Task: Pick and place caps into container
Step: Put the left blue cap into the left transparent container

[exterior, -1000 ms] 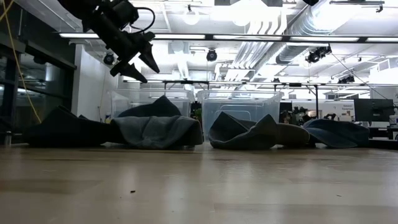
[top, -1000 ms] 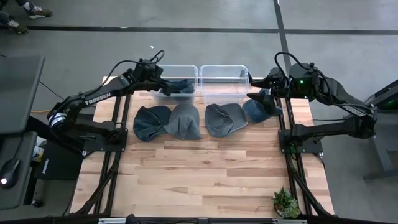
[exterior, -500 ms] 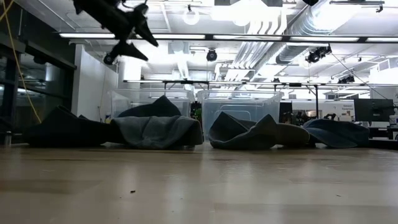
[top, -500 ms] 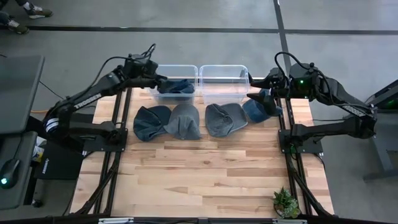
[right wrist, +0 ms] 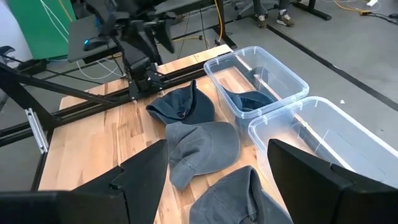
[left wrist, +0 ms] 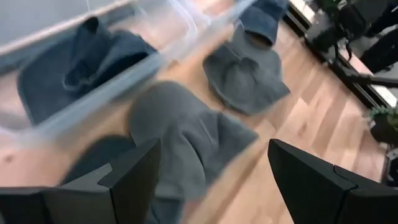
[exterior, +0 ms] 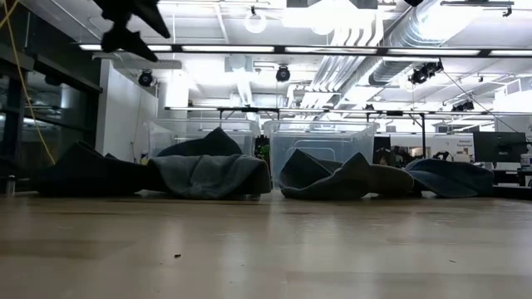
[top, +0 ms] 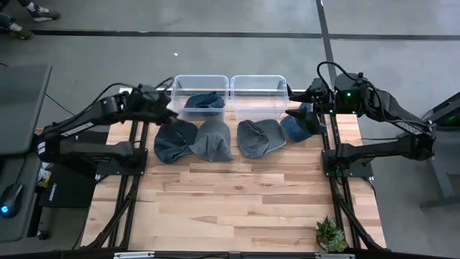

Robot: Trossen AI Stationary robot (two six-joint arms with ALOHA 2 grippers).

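Observation:
Several soft caps lie in a row on the table in front of two clear bins: a dark blue cap [top: 175,140], a grey cap [top: 213,139], a second grey cap [top: 259,137] and a blue cap [top: 300,126]. One more blue cap [top: 205,100] lies inside the left bin [top: 180,85]; the right bin [top: 259,80] holds none. My left gripper [top: 169,110] hangs open in the air by the left bin's near left corner, above the dark blue cap [left wrist: 106,162]. My right gripper [top: 293,103] waits open above the far right blue cap.
A small potted plant [top: 330,234] stands at the table's near right corner. The wide near half of the wooden table [top: 237,201] carries nothing else. Dark frame rails run along both table sides. The left arm shows beyond the caps in the right wrist view [right wrist: 134,37].
My left gripper has drawn back from over the left bin toward the table's left and near edges, rising as it went, and has stayed open. The cap in the left bin and the caps on the table have kept still.

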